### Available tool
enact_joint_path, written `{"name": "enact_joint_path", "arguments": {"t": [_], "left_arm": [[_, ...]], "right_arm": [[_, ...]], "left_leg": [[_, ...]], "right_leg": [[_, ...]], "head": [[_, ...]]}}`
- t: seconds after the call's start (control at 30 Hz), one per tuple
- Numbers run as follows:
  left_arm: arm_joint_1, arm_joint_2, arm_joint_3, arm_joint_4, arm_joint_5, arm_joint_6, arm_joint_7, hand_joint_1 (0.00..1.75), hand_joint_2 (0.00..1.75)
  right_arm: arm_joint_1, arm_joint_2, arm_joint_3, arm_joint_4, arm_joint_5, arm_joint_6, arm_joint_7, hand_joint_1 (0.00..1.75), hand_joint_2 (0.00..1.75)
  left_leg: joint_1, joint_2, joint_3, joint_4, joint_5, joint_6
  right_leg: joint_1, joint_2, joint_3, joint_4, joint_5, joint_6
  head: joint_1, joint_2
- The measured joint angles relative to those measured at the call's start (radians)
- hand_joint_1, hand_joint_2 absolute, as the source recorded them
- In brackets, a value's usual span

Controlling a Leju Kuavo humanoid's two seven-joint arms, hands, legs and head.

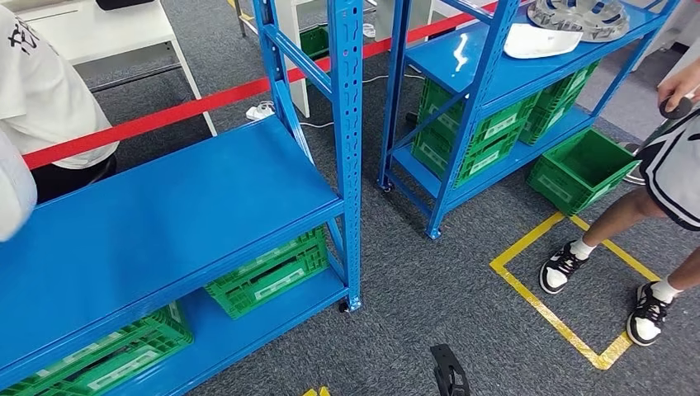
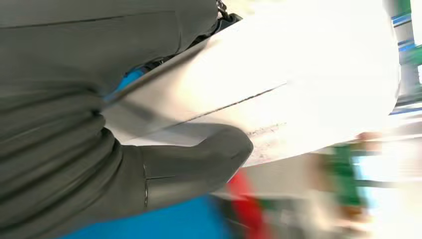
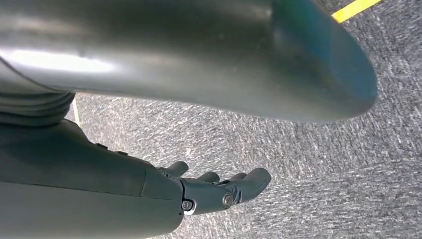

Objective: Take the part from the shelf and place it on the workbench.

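Note:
A large white part (image 2: 298, 84) lies in my left hand (image 2: 74, 164), whose thick grey thumb (image 2: 199, 164) presses on its pale face. In the head view a rounded white edge of the part (image 1: 12, 188) shows at the far left, above the blue shelf board (image 1: 165, 223). My right hand (image 3: 219, 191) hangs low over the grey carpet, fingers stretched out and holding nothing. Its dark fingers (image 1: 450, 373) rise from the bottom edge of the head view.
A second blue rack (image 1: 495, 74) stands ahead on the right, carrying another white part (image 1: 541, 40) and a silver round part (image 1: 578, 15). Green crates (image 1: 268, 276) fill the lower shelves. One person (image 1: 660, 190) stands by the yellow floor square (image 1: 528, 289); another (image 1: 41, 91) waits behind the red tape (image 1: 206, 103).

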Motion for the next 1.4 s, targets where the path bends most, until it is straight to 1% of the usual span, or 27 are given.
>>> {"name": "enact_joint_path", "arguments": {"t": [0.1, 0.23, 0.37, 0.43, 0.47, 0.5, 0.57, 0.6, 0.63, 0.67, 0.7, 0.77, 0.8, 0.83, 0.93, 0.97, 1.0, 1.03, 1.1, 1.13, 1.17, 1.2, 1.23, 1.27, 1.3, 1.33, 1.4], "left_arm": [[-0.001, -0.008, -0.038, -0.170, 0.170, 0.009, 0.020, 1.75, 1.75], [0.025, -0.009, -0.090, -0.340, 0.261, 0.036, 0.013, 1.75, 1.75], [0.068, -0.005, -0.130, -0.455, 0.298, 0.050, 0.024, 1.75, 1.75], [0.084, -0.001, -0.145, -0.487, 0.306, 0.052, 0.028, 1.75, 1.75], [0.088, 0.000, -0.151, -0.497, 0.310, 0.053, 0.029, 1.75, 1.75], [0.091, 0.001, -0.157, -0.505, 0.312, 0.053, 0.030, 1.75, 1.75], [0.100, 0.003, -0.166, -0.511, 0.315, 0.053, 0.030, 1.75, 1.75], [0.106, 0.003, -0.170, -0.513, 0.316, 0.054, 0.031, 1.75, 1.75], [0.113, 0.004, -0.174, -0.513, 0.317, 0.054, 0.031, 1.75, 1.75], [0.119, 0.004, -0.177, -0.514, 0.317, 0.054, 0.032, 1.75, 1.75], [0.124, 0.004, -0.181, -0.516, 0.317, 0.054, 0.032, 1.75, 1.75], [0.127, 0.005, -0.187, -0.522, 0.317, 0.055, 0.032, 1.75, 1.75], [0.127, 0.006, -0.191, -0.526, 0.316, 0.056, 0.033, 1.75, 1.75], [0.127, 0.007, -0.194, -0.530, 0.316, 0.056, 0.034, 1.75, 1.75], [0.129, 0.011, -0.208, -0.538, 0.316, 0.057, 0.037, 1.75, 1.75], [0.130, 0.013, -0.212, -0.539, 0.316, 0.057, 0.038, 1.75, 1.75], [0.130, 0.015, -0.215, -0.540, 0.318, 0.057, 0.039, 1.75, 1.75], [0.130, 0.017, -0.218, -0.540, 0.321, 0.057, 0.039, 1.75, 1.75], [0.128, 0.018, -0.227, -0.539, 0.325, 0.057, 0.040, 1.75, 1.75], [0.128, 0.018, -0.232, -0.538, 0.327, 0.057, 0.040, 1.75, 1.75], [0.128, 0.018, -0.236, -0.536, 0.328, 0.057, 0.041, 1.75, 1.75], [0.126, 0.018, -0.240, -0.535, 0.330, 0.057, 0.040, 1.75, 1.75], [0.122, 0.020, -0.244, -0.533, 0.331, 0.057, 0.038, 1.75, 1.75], [0.117, 0.022, -0.247, -0.533, 0.334, 0.057, 0.036, 1.75, 1.75], [0.113, 0.027, -0.250, -0.535, 0.339, 0.057, 0.034, 1.75, 1.75], [0.109, 0.033, -0.252, -0.537, 0.344, 0.058, 0.031, 1.75, 1.75], [0.104, 0.048, -0.256, -0.540, 0.357, 0.058, 0.029, 1.75, 1.75]], "right_arm": [[0.001, 0.000, -0.008, 0.000, 0.001, 0.000, 0.001, 0.00, 0.00], [0.001, 0.000, -0.016, 0.000, 0.005, -0.001, 0.005, 0.00, 0.00], [0.001, 0.002, -0.019, 0.000, 0.014, 0.002, 0.003, 0.00, 0.00], [0.002, 0.002, -0.020, 0.000, 0.019, 0.003, -0.002, 0.00, 0.00], [0.002, 0.001, -0.021, 0.000, 0.020, 0.004, -0.006, 0.00, 0.00], [0.001, 0.001, -0.021, 0.000, 0.021, 0.004, -0.009, 0.00, 0.00], [0.001, 0.000, -0.022, 0.000, 0.021, 0.004, -0.013, 0.00, 0.00], [0.002, 0.000, -0.022, 0.000, 0.021, 0.004, -0.013, 0.00, 0.00], [0.002, 0.000, -0.022, 0.000, 0.021, 0.004, -0.013, 0.00, 0.00], [0.002, -0.001, -0.023, 0.000, 0.021, 0.004, -0.013, 0.00, 0.00], [0.002, -0.002, -0.023, 0.000, 0.020, 0.004, -0.013, 0.00, 0.00], [0.000, -0.002, -0.023, 0.000, 0.017, 0.004, -0.012, 0.00, 0.00], [0.000, -0.002, -0.024, 0.000, 0.016, 0.004, -0.011, 0.00, 0.00], [0.001, -0.002, -0.024, 0.000, 0.015, 0.004, -0.009, 0.00, 0.00], [0.001, -0.001, -0.030, 0.000, 0.007, 0.003, -0.005, 0.00, 0.00], [0.001, -0.001, -0.033, 0.000, 0.003, 0.003, -0.004, 0.00, 0.00], [0.001, -0.001, -0.036, 0.000, 0.000, 0.003, -0.001, 0.00, 0.00], [0.001, -0.001, -0.039, 0.000, -0.003, 0.002, 0.002, 0.00, 0.00], [0.001, -0.001, -0.045, 0.000, -0.008, 0.000, 0.006, 0.00, 0.00], [0.001, 0.000, -0.047, 0.000, -0.010, -0.001, 0.006, 0.00, 0.00], [0.001, 0.000, -0.049, 0.000, -0.011, -0.002, 0.004, 0.00, 0.00], [0.001, 0.001, -0.051, 0.000, -0.012, -0.003, -0.001, 0.00, 0.00], [0.001, 0.001, -0.053, 0.000, -0.011, -0.002, -0.007, 0.00, 0.00], [0.002, 0.003, -0.054, 0.000, -0.010, -0.001, -0.014, 0.00, 0.00], [0.002, 0.005, -0.055, 0.000, -0.008, 0.001, -0.021, 0.00, 0.00], [0.003, 0.006, -0.055, 0.000, -0.006, 0.002, -0.026, 0.00, 0.00], [0.006, 0.008, -0.055, 0.000, 0.000, 0.005, -0.030, 0.00, 0.00]], "left_leg": [[0.000, 0.002, 0.000, 0.000, -0.001, 0.002], [0.000, 0.001, 0.000, 0.002, -0.003, 0.003], [-0.005, 0.001, -0.002, 0.007, -0.003, 0.018], [-0.001, 0.003, 0.007, -0.009, 0.014, 0.025], [0.003, 0.005, 0.012, -0.020, 0.025, 0.029], [0.007, 0.008, 0.015, -0.029, 0.033, 0.031], [0.011, 0.010, 0.010, -0.029, 0.039, 0.032], [0.012, 0.010, 0.005, -0.024, 0.039, 0.032], [0.014, 0.010, 0.000, -0.018, 0.038, 0.030], [0.018, 0.010, -0.005, -0.010, 0.036, 0.027], [0.022, 0.010, -0.010, -0.001, 0.032, 0.021], [0.030, 0.009, -0.026, 0.024, 0.020, 0.005], [0.030, 0.008, -0.036, 0.037, 0.014, -0.003], [0.029, 0.006, -0.043, 0.048, 0.009, -0.011], [0.028, 0.001, -0.054, 0.063, 0.004, -0.027], [0.029, 0.001, -0.060, 0.075, -0.009, -0.031], [0.029, 0.002, -0.071, 0.102, -0.033, -0.033], [0.028, 0.002, -0.089, 0.149, -0.068, -0.034], [0.026, 0.003, -0.134, 0.271, -0.138, -0.033], [0.025, 0.003, -0.146, 0.312, -0.154, -0.030], [0.024, 0.003, -0.142, 0.322, -0.151, -0.025], [0.020, 0.003, -0.119, 0.294, -0.131, -0.016], [0.015, 0.003, -0.081, 0.237, -0.102, -0.005], [0.008, 0.004, -0.039, 0.167, -0.085, 0.009], [0.000, 0.007, -0.004, 0.108, -0.068, 0.017], [-0.006, 0.010, 0.016, 0.069, -0.063, 0.022], [-0.013, 0.015, 0.018, 0.048, -0.050, 0.023]], "right_leg": [[0.000, 0.002, 0.000, 0.000, -0.001, 0.002], [-0.002, 0.001, 0.001, -0.001, -0.001, 0.004], [-0.007, 0.000, 0.002, -0.006, 0.005, 0.016], [-0.005, 0.001, 0.003, -0.009, 0.006, 0.023], [-0.004, 0.000, -0.002, 0.003, -0.004, 0.027], [-0.002, -0.001, -0.016, 0.033, -0.027, 0.031], [-0.006, -0.004, -0.069, 0.158, -0.093, 0.037], [-0.009, -0.004, -0.096, 0.224, -0.118, 0.041], [-0.012, -0.005, -0.112, 0.266, -0.127, 0.046], [-0.015, -0.006, -0.109, 0.266, -0.115, 0.050], [-0.019, -0.007, -0.087, 0.229, -0.090, 0.055], [-0.024, -0.009, -0.018, 0.110, -0.051, 0.067], [-0.024, -0.007, 0.002, 0.074, -0.043, 0.065], [-0.024, -0.005, 0.010, 0.058, -0.049, 0.060], [-0.024, -0.001, -0.002, 0.063, -0.056, 0.030], [-0.025, -0.001, -0.006, 0.064, -0.052, 0.021], [-0.025, -0.001, -0.010, 0.061, -0.047, 0.014], [-0.024, -0.001, -0.014, 0.060, -0.042, 0.009], [-0.019, -0.002, -0.029, 0.058, -0.029, 0.001], [-0.016, -0.002, -0.038, 0.058, -0.022, -0.001], [-0.012, -0.003, -0.047, 0.058, -0.014, -0.003], [-0.008, -0.003, -0.056, 0.058, -0.006, -0.004], [-0.005, -0.002, -0.065, 0.058, 0.003, -0.005], [-0.003, -0.002, -0.073, 0.058, 0.013, -0.005], [-0.003, -0.002, -0.077, 0.056, 0.023, -0.002], [-0.005, -0.002, -0.079, 0.052, 0.033, 0.004], [-0.009, -0.003, -0.076, 0.037, 0.055, 0.019]], "head": [[0.000, 0.000], [0.000, 0.000], [-0.001, 0.000], [0.000, 0.000], [0.001, 0.000], [0.002, 0.000], [0.004, 0.000], [0.004, 0.000], [0.004, 0.000], [0.004, 0.000], [0.004, 0.000], [0.005, 0.000], [0.007, 0.000], [0.007, 0.000], [0.006, 0.000], [0.006, 0.000], [0.006, 0.000], [0.006, 0.000], [0.006, 0.000], [0.006, 0.000], [0.006, 0.000], [0.006, 0.000], [0.006, 0.000], [0.006, 0.000], [0.007, 0.000], [0.007, 0.000], [0.007, 0.000]]}}
